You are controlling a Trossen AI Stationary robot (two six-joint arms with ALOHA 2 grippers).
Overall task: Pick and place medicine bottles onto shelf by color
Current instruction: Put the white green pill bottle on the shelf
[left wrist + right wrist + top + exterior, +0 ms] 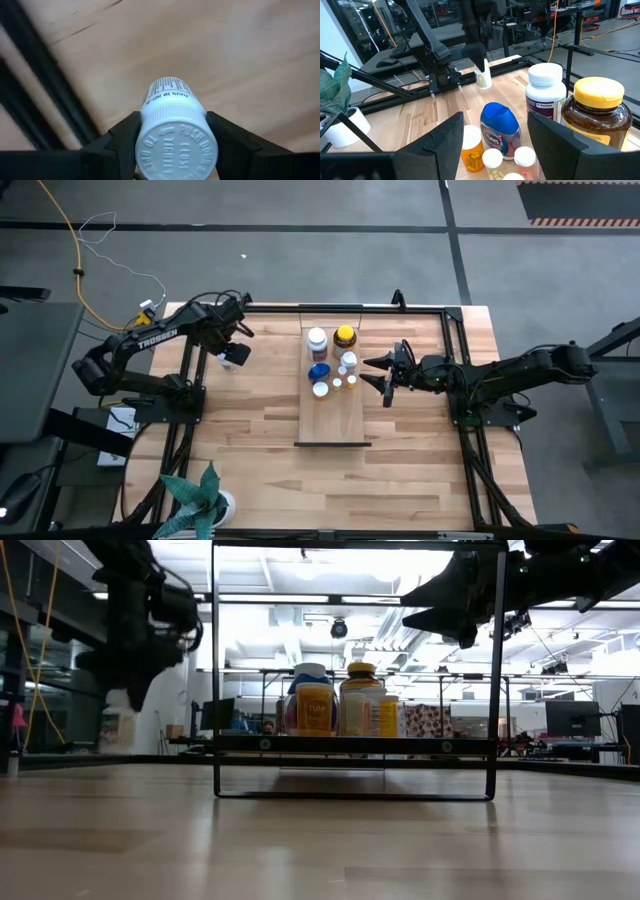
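Left gripper [232, 356] clamped a white bottle [231, 361] at nine o'clock of the shelf [334, 395]. Right gripper [385, 372], fingers wide, hovered at three o'clock beside shelved bottles [330, 360].

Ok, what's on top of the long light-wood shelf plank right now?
On the light-wood shelf plank stand a white bottle, an amber yellow-capped bottle, a blue-capped bottle and several small white-capped bottles. Their lower parts are hidden from above.

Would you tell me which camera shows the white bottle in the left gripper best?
The left wrist view: the white bottle sits in the lower middle of the frame, cap lettering legible, clamped in the left gripper. The high view shows a small white shape; the low and right wrist views show it distantly.
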